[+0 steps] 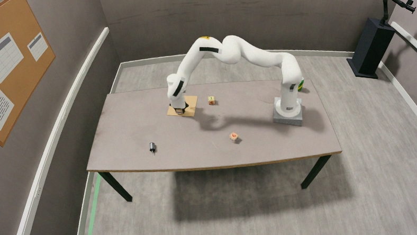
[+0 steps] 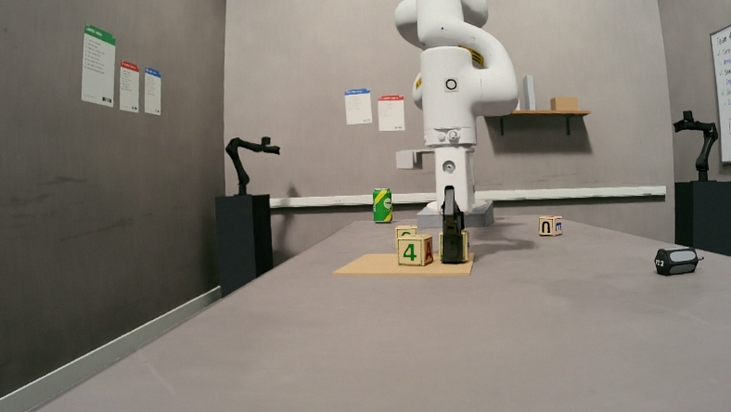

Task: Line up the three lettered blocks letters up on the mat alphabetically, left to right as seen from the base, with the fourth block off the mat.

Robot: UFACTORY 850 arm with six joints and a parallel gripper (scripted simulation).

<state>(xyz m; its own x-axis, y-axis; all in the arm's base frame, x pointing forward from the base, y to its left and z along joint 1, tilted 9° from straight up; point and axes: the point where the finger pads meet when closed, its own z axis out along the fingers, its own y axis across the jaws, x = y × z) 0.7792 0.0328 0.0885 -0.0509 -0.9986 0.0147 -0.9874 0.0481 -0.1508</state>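
Observation:
A tan mat [image 1: 186,109] lies on the table, also in the exterior view [image 2: 403,264]. My gripper [image 2: 453,253] is down at the mat's right part and is shut on a wooden block [image 2: 455,246]; the block's bottom is at mat level. In the top view the gripper [image 1: 179,110] and wrist cover much of the mat. A block with a green 4 and a red A on its sides [image 2: 415,250] stands on the mat just left of the held one. A third block [image 1: 211,100] sits off the mat toward the base. A fourth block [image 1: 233,136] lies farther out on the table.
A green can [image 2: 381,205] stands near the robot base [image 1: 287,109]. A small black device [image 1: 152,146] lies near the table's front edge, also seen in the exterior view [image 2: 675,261].

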